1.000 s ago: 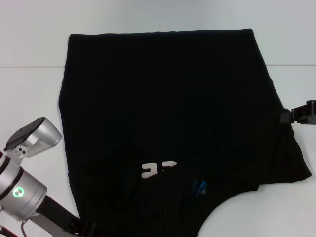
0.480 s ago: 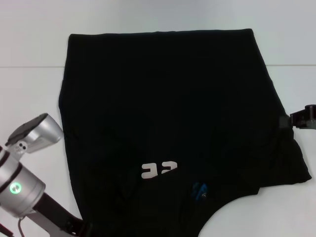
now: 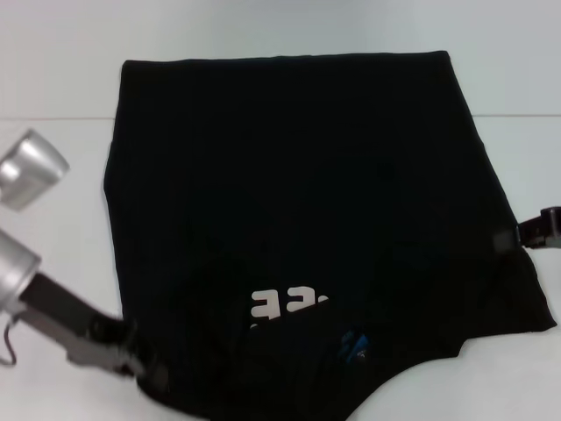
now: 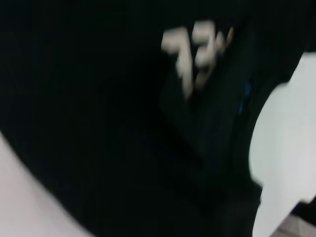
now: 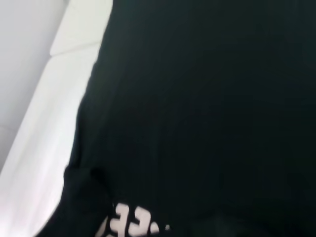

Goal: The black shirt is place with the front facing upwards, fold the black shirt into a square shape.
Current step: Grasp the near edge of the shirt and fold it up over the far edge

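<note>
A white table [image 3: 53, 263] fills the head view from edge to edge, with a faint seam running across its upper part. Spread over most of it is the large black short-sleeved cloth shirt [image 3: 298, 202], which occupies the centre of the frame from near the top down to the bottom edge. Its far edge lies straight along the top, while the near part is bunched and partly doubled over.

The left arm [image 3: 26, 263], silver with a black forearm, reaches in from the left edge, and the left gripper [image 3: 140, 368] sits at the shirt's lower left edge, touching the cloth. Whether its fingers are apart or together on the fabric cannot be told.

The right gripper [image 3: 513, 237] shows at the right edge of the frame, against the shirt's right side; how its fingers stand cannot be told either.

Chunky white lettering [image 3: 287, 303] peeks out low in the centre, with a small blue neck label [image 3: 353, 345] just to its lower right.
</note>
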Controlling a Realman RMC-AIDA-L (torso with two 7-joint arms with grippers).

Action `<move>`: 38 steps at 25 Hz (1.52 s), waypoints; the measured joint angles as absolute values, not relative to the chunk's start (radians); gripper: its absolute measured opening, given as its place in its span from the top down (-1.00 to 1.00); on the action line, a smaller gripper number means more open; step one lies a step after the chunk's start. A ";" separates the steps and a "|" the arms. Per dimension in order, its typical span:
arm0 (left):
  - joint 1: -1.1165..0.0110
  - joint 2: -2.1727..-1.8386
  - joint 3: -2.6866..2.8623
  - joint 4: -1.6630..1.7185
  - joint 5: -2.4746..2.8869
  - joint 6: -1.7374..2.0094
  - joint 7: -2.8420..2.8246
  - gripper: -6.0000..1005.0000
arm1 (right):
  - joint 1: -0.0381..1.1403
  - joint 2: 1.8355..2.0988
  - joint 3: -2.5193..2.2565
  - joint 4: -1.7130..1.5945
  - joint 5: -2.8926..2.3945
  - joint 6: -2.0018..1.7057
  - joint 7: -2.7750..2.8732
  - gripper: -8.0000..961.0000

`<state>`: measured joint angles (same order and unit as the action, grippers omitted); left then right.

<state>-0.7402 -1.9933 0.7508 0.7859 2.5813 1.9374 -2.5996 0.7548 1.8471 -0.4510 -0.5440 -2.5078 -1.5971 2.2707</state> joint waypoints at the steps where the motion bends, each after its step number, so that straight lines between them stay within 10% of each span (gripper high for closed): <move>1: -0.756 -1.983 0.716 0.785 2.581 1.929 -2.595 0.92 | 0.754 1.846 -0.442 -0.544 -2.499 -1.594 2.271 0.83; 18: -0.754 -1.923 0.477 0.681 2.330 1.447 -2.547 0.88 | 0.729 1.872 -0.404 -0.531 -2.137 -1.366 2.224 0.76; 38: -0.819 -2.041 0.637 0.648 2.284 0.841 -2.458 0.84 | 0.778 1.993 -0.539 -0.504 -2.068 -0.895 2.028 0.68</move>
